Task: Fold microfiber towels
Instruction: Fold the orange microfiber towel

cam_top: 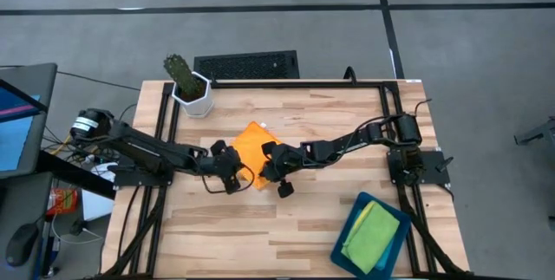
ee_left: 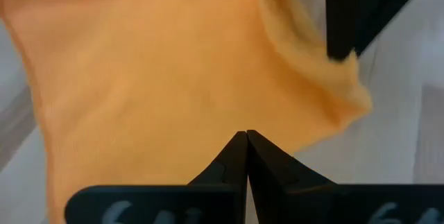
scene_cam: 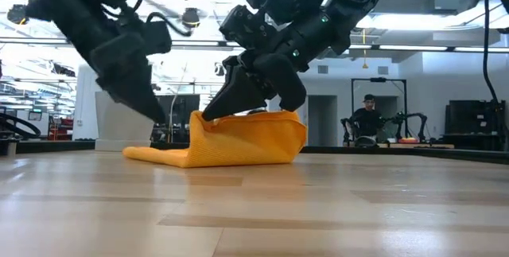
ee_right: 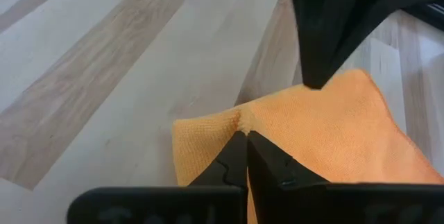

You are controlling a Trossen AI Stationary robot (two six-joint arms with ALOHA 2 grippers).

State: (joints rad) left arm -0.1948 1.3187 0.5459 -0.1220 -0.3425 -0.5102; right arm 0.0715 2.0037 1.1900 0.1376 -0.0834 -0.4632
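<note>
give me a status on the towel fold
Left claw shut, above the cloth. Right claw shut on orange microfiber towel, corner lifted. Nothing in the way.

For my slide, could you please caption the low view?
Right hand pinches a corner of the orange towel, lifting it off the table, while the shut left hand hovers above the towel's flat part.

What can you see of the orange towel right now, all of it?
The orange towel is a plain, soft, finely textured cloth near the middle of the wooden table, partly folded. One part lies flat on the wood; the other is lifted into a raised fold. The right gripper is shut on an edge of it. The left gripper, shut, is just above the cloth; it pinches none.
</note>
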